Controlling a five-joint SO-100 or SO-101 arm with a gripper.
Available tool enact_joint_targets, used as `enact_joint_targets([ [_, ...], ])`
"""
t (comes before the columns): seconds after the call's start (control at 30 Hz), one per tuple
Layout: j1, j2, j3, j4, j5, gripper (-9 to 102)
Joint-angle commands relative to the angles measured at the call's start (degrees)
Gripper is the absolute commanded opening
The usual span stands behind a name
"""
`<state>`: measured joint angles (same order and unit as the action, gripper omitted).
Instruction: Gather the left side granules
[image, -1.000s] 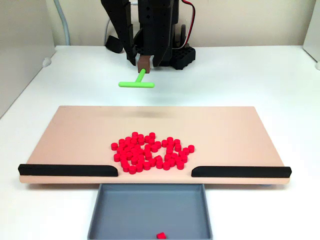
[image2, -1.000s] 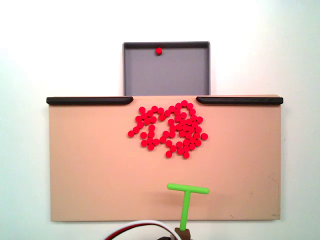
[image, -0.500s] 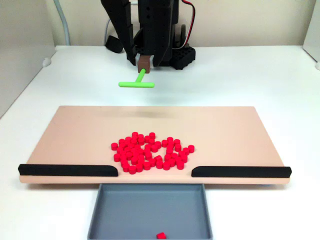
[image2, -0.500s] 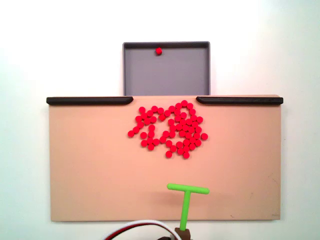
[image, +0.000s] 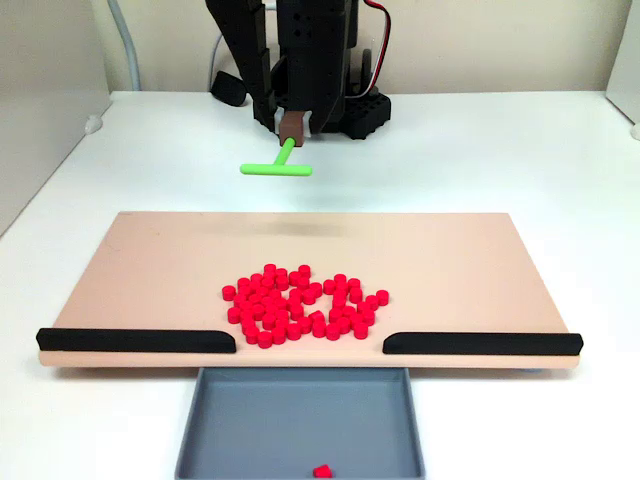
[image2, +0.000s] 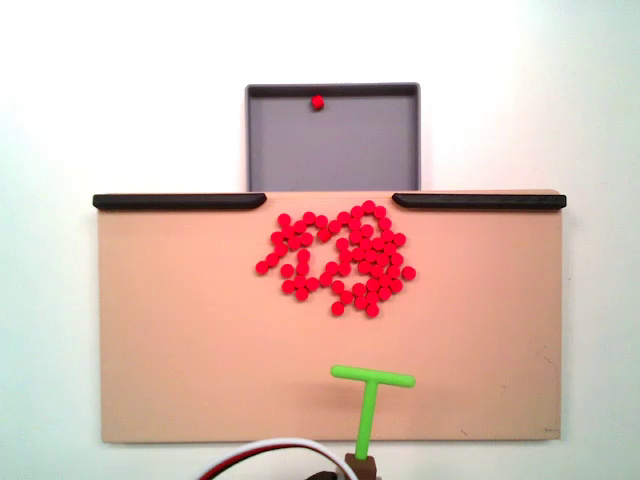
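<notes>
The claw (image: 291, 128) is clamped on the brown block at the stem end of the green T-shaped stick (image: 277, 166), held above the far edge of the tan board (image: 150, 260); its fingertips are hard to make out against the dark arm. Going left to right, the granules (image: 300, 305) lie clustered mid-board, just behind the gap between the black rails (image: 130, 340). They look light, hard and prone to roll, so better swept than pinched. One lies in the grey tray (image: 230, 430).
</notes>
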<state>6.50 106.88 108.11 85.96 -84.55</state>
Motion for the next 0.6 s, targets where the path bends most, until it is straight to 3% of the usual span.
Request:
enact_joint_targets([
  [0.0, -0.09, -0.09, -1.23, -0.26, 0.35, 0],
  [0.57, -1.76, -0.35, -1.32, -0.35, 1.58, 0],
])
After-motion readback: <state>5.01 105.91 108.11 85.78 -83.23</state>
